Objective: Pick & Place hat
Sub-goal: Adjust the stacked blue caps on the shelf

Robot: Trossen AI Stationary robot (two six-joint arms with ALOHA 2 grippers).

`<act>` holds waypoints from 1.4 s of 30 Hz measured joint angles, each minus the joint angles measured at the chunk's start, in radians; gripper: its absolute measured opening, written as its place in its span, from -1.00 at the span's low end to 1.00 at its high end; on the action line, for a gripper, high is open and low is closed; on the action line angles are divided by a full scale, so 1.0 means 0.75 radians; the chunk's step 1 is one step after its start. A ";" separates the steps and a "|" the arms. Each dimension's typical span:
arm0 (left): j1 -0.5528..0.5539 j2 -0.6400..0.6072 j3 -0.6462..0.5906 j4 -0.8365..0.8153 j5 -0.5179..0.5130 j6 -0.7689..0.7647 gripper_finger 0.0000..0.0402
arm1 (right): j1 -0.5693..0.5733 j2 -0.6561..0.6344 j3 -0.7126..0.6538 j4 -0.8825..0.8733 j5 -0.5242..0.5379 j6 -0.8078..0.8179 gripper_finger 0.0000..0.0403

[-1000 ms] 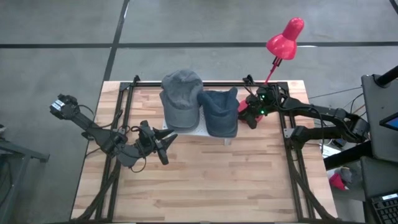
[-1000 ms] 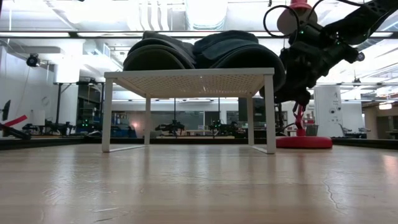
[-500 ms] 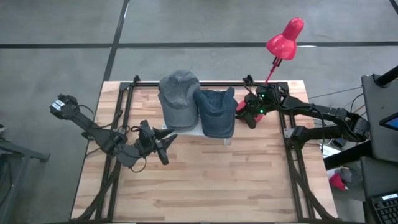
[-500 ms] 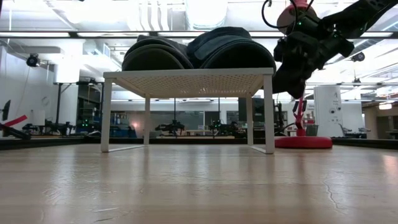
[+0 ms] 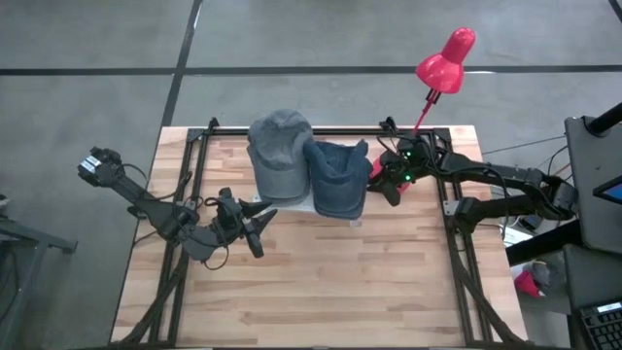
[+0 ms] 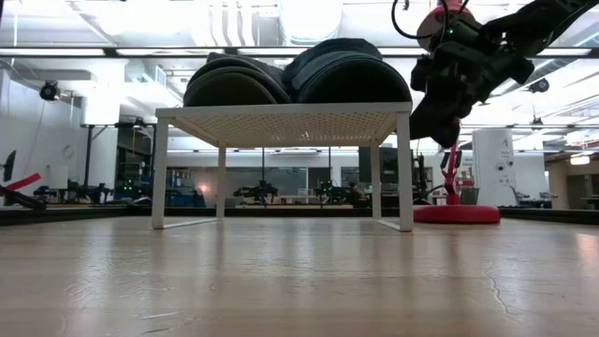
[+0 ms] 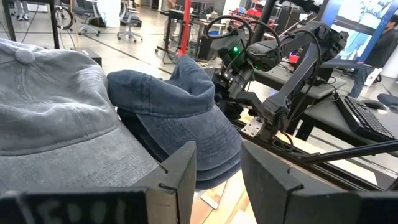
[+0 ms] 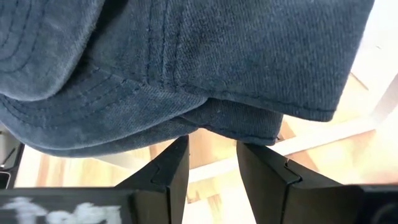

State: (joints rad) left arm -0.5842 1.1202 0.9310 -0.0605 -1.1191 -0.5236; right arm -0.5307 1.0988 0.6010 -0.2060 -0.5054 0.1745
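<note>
Two caps lie side by side on a low white rack, crowns up. The grey cap is on the left and the dark blue cap on the right, its edge over the grey one. My right gripper is open at the blue cap's right side, raised above the table. In its wrist view its fingers stand just below the blue cap's lower edge. My left gripper waits open by the rack's near left corner, facing the grey cap. My right gripper has its open fingertips right at the blue cap's lower edge, slanting down from the table's right. I cannot tell whether they touch it. The cap rests on the rack.
A red desk lamp stands at the far right corner, its base behind my right arm. Black frame rails run along the table's left and right sides. Bare wood stretches across the near half.
Both caps have shifted a little toward the table's left on the rack; the blue cap no longer bulges past the rack's right edge. My right gripper has risen slightly beside it.
</note>
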 joint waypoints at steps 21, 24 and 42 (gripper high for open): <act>-0.001 0.000 0.000 -0.001 0.001 0.006 -0.36 | 0.010 0.000 0.000 -0.098 0.000 -0.023 -0.37; -0.001 0.000 0.000 -0.001 0.001 0.006 -0.36 | 0.010 0.000 0.016 -0.104 0.001 -0.023 -0.37; -0.001 0.000 0.000 -0.001 0.001 0.010 -0.36 | 0.031 0.022 0.157 -0.162 0.011 -0.071 -0.37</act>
State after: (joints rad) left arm -0.5850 1.1202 0.9310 -0.0612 -1.1183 -0.5160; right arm -0.5075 1.1152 0.7189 -0.3271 -0.4973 0.1211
